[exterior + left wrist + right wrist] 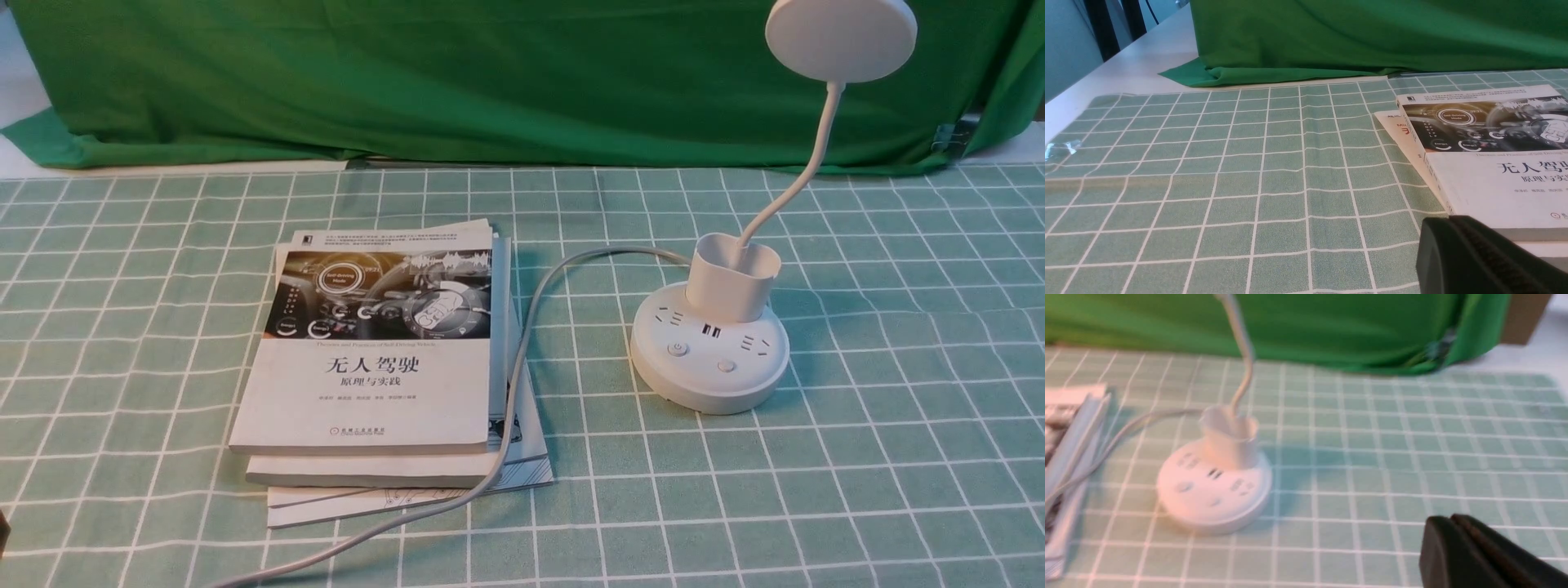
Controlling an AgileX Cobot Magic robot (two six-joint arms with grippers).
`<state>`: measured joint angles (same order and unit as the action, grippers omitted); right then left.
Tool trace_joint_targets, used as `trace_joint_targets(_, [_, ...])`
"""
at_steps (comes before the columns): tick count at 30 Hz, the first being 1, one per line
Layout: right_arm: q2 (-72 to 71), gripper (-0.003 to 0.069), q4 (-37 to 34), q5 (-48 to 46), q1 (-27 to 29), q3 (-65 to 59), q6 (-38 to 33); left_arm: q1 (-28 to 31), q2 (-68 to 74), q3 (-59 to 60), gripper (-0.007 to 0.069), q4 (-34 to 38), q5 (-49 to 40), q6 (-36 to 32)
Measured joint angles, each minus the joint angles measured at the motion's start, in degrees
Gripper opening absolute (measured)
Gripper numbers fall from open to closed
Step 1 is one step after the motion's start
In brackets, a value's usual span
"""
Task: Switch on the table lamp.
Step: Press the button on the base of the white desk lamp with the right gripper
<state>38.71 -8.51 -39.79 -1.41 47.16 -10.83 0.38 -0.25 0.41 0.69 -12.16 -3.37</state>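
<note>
White disc-headed gooseneck table lamp [709, 359] w/ round puck base stands on the green-checked bench [898, 457], just right of a stack of white books [375, 367]; its grey cord [522, 343] lies across them. Black left gripper [1447, 222] & right gripper [1451, 520] both look clenched, empty, apart from the lamp.
</note>
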Motion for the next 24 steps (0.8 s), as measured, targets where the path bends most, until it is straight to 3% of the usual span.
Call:
trace_joint_targets(6, [15.58, 0.0027, -7.15, -1.69, -5.44, 7.44, -8.36, 0.00, 0.00, 0.00, 0.0021, 0.00, 0.00, 0.00])
trace_joint_targets(17, [45.18, 0.0027, -7.55, 6.63, -17.71, 11.66, -9.57, 0.00, 0.00, 0.00, 0.0021, 0.00, -0.05, 0.00])
trace_joint_targets(24, [58.66, 0.0027, -6.94, 8.17, -19.08, 18.11, -9.65, 0.00, 0.00, 0.00, 0.0021, 0.00, -0.05, 0.00])
